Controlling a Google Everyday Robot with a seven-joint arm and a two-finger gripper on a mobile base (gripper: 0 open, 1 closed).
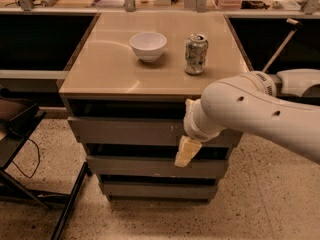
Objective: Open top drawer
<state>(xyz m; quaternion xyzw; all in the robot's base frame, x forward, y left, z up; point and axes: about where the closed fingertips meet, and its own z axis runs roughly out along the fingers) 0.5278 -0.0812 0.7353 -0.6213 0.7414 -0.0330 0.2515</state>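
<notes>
Top drawer (125, 130) looks barely out: the pull is left to do
The gripper (186, 151) hangs at the drawer's bottom edge, right of the middle; it is open. A bowl (148, 45) and a can (196, 54) sit on the desk (110, 69) above, not blocking

The white arm (260, 111) reaches in from the right of the top drawer (125, 130), its thick forearm sloping slightly up to the left and covering the right end of that drawer's front. The wrist (200, 126) sits before the drawer front, right of its centre. The pale gripper (186, 148) hangs from the wrist, pointing down and a little left, its tip just below the lower edge of the top drawer's front
</notes>
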